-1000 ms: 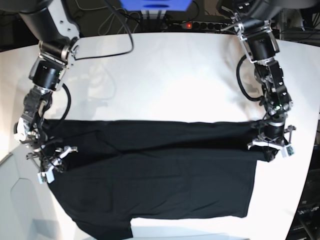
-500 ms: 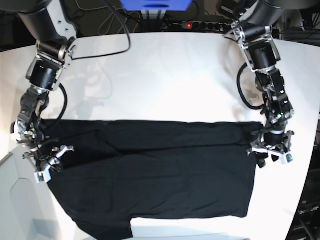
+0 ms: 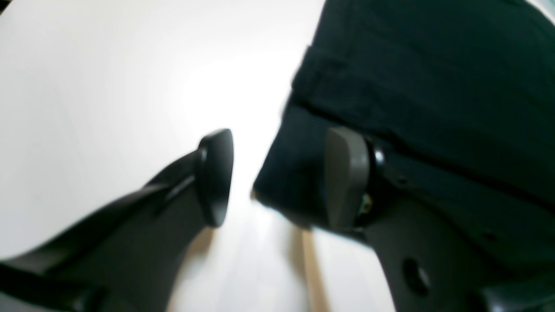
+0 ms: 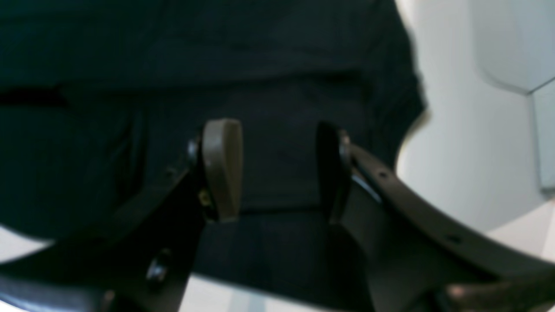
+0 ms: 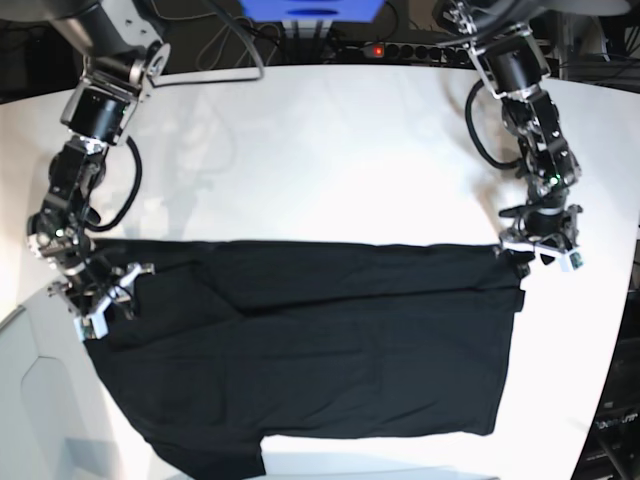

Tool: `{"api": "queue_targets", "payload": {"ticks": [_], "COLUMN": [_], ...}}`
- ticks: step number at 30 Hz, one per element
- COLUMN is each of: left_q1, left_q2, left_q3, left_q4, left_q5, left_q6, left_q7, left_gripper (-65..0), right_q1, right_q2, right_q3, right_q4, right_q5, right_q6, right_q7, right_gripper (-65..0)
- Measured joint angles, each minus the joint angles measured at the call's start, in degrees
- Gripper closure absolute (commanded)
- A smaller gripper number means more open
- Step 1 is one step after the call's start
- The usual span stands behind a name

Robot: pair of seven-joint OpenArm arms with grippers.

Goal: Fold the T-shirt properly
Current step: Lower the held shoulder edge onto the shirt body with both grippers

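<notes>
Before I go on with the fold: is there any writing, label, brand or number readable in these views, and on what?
No readable text in any view.
T-shirt: plain black side up, no print or label showing.
Table: bare white, no marks.
Left tool and right tool: no lettering visible; both wrist views are blurred.
Blue box at the far edge: no text legible.

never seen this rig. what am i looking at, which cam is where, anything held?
Two robot arms work over a white table. The base view looks down on it all; each of the other two cameras rides on an arm's wrist, looking past its tool. A black T-shirt lies spread on the table, with a fold along its far edge. The left tool is at one end of that edge, the right tool at the other. Both are open in their wrist views, with nothing between the fingers, so nothing is held.
</notes>
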Motion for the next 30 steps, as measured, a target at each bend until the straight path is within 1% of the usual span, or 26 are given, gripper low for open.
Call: {"api": "queue_targets", "payload": {"ticks": [2, 6, 9, 13, 16, 17, 19, 21, 24, 27, 30], "left_q1": [-0.1, 0.4, 0.0, 0.3, 0.3, 0.2, 0.2, 0.1, 0.0, -0.3, -0.4], "left_q2": [0.0, 0.0, 0.0, 1.1, 1.2, 1.1, 0.7, 0.6, 0.5, 0.3, 0.3], "left_q3": [-0.2, 0.1, 0.2, 0.2, 0.3, 0.6, 1.7, 1.9, 2.0, 2.1, 2.1], "left_q4": [-1.0, -2.1, -2.1, -2.1, -3.0, -3.7, -4.9, -5.6, -7.0, -7.7, -8.0], "left_q5": [0.1, 0.1, 0.0, 0.0, 0.0, 0.0, -0.2, -0.2, -0.7, -0.7, -0.8], "left_q6": [0.0, 0.0, 0.0, 0.0, 0.0, 0.0, -0.1, -0.1, -0.3, -0.3, -0.3], "left_q7": [0.0, 0.5, 0.4, 0.7, 0.8, 0.7, -0.9, -0.9, -2.4, -2.8, -3.0], "left_gripper": [-32.8, -32.8, -32.7, -32.5, -32.0, -30.3, -23.1, -15.2, -6.7, -0.7, 0.0], "right_q1": [-1.5, -3.0, -3.3, -2.9, -3.1, -3.1, -3.0, -3.0, -2.8, -1.9, -1.0], "right_q2": [0.2, 0.2, 0.4, 1.6, 3.8, 4.3, 5.5, 6.2, 7.5, 8.2, 8.6], "right_q3": [0.0, 0.0, 0.1, 4.5, 7.0, 7.4, 7.4, 7.3, 8.5, 12.1, 12.6], "right_q4": [1.3, 3.8, 4.0, 0.9, -2.4, -3.3, -5.8, -8.2, -12.3, -15.0, -17.0], "right_q5": [0.0, 0.0, 0.0, 0.2, -0.5, -0.5, -0.3, 0.3, 0.2, -0.5, -0.2], "right_q6": [0.0, 0.0, 0.0, 0.0, 0.0, 0.0, 0.0, 0.0, 0.0, 0.0, 0.0], "right_q7": [-0.1, 0.1, 0.2, 0.5, 0.1, 0.3, 0.7, 1.2, 1.0, 1.9, 3.2], "right_gripper": [-29.8, -35.0, -36.0, -36.0, -36.0, -36.0, -36.0, -36.0, -36.0, -36.0, -36.0]}}
